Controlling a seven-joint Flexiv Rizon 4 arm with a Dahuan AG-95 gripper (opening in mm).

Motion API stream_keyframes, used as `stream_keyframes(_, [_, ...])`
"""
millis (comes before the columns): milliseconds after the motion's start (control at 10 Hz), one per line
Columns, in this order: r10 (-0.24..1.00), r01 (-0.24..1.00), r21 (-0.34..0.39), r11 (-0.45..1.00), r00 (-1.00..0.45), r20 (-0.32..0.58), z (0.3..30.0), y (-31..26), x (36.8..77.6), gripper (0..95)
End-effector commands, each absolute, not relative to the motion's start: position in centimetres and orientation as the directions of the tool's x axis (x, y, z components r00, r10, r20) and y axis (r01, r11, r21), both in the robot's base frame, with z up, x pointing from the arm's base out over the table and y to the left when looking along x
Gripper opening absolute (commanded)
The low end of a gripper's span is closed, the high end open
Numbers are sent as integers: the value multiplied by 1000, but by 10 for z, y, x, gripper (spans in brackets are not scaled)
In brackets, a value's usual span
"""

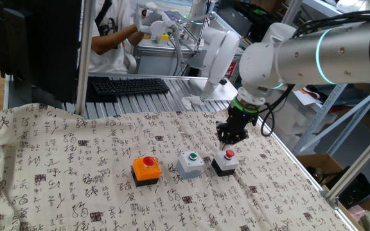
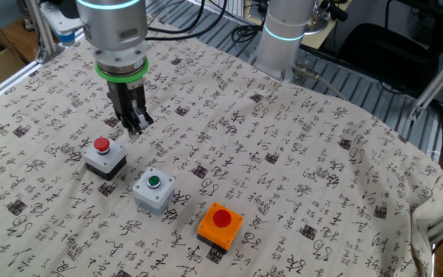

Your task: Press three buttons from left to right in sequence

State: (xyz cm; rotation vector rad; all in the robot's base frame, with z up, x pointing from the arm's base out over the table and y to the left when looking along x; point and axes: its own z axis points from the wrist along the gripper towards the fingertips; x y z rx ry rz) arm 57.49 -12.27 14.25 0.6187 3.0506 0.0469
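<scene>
Three button boxes stand in a row on the patterned cloth. In one fixed view they run left to right: the orange box with red button [image 1: 146,169], the light grey box with green button [image 1: 191,163], and the black box with small red button [image 1: 225,162]. In the other fixed view the order is mirrored: the black box [image 2: 104,156], the grey box [image 2: 154,191], the orange box [image 2: 221,224]. My gripper [image 1: 231,137] points down just above and behind the black box, not touching its button. It also shows in the other fixed view [image 2: 135,125]. The fingertips are closed.
A black keyboard [image 1: 130,85] lies on the metal bench behind the cloth. A person [image 1: 111,32] works at the back left. My own white base [image 2: 283,35] stands at the cloth's far edge. Metal frame posts [image 1: 82,58] rise at the table's sides.
</scene>
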Motion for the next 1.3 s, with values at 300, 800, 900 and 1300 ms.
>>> stream_keyframes(300, [380,379,33,925,-925,-23,137,-139,571,0])
stream_keyframes(800, [347,346,36,938,-937,-35,128,-164,575,0])
stream_keyframes(900, [338,337,32,941,-940,-41,126,-168,576,0])
stream_keyframes(1300, [317,315,40,948,-947,-49,120,-181,578,0])
